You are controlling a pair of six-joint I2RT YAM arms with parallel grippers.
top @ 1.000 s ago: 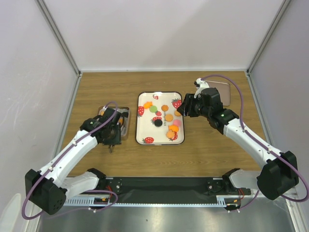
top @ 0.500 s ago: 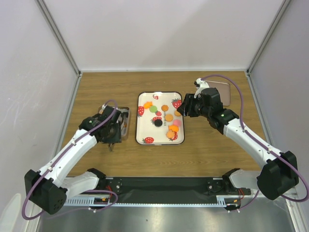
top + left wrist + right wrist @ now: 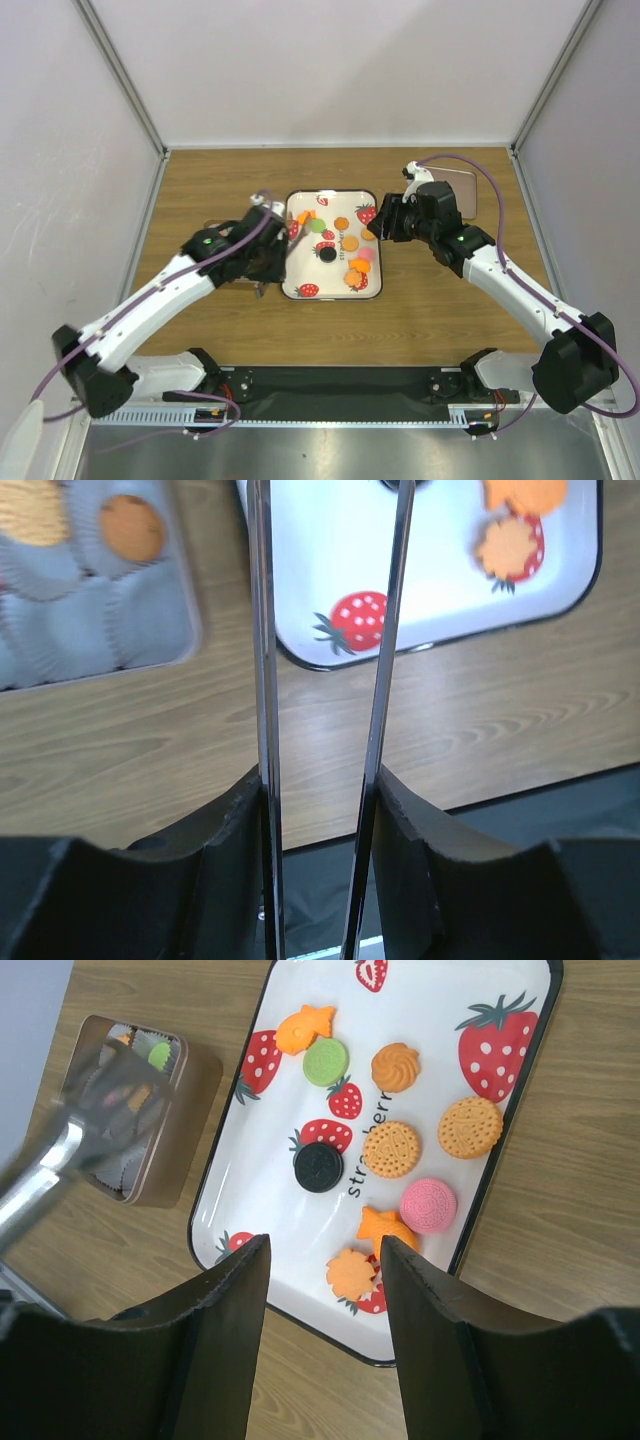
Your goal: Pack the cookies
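Several cookies lie on a white strawberry-print tray (image 3: pixel 300 270): a black one (image 3: pixel 318 1167), a green one (image 3: pixel 325 1060), a pink one (image 3: pixel 428 1205) and orange ones (image 3: pixel 391 1149), among them a flower shape (image 3: pixel 351 1273). My left gripper (image 3: pixel 262 262) is shut on metal tongs (image 3: pixel 388 630), whose blades stand apart above the tray's near-left corner (image 3: pixel 300 660). The tongs show blurred in the right wrist view (image 3: pixel 60 1160). My right gripper (image 3: pixel 385 225) is open and empty, hovering over the tray's right edge (image 3: pixel 470 1250).
A brown box (image 3: pixel 185 1090) with white paper cups stands left of the tray; its cups hold orange cookies (image 3: pixel 133 528). In the top view my left arm hides most of it. A pinkish lid (image 3: pixel 458 190) lies at the back right.
My left arm has swung right, carrying the tongs from over the box to the tray's left edge. The right arm has not moved.
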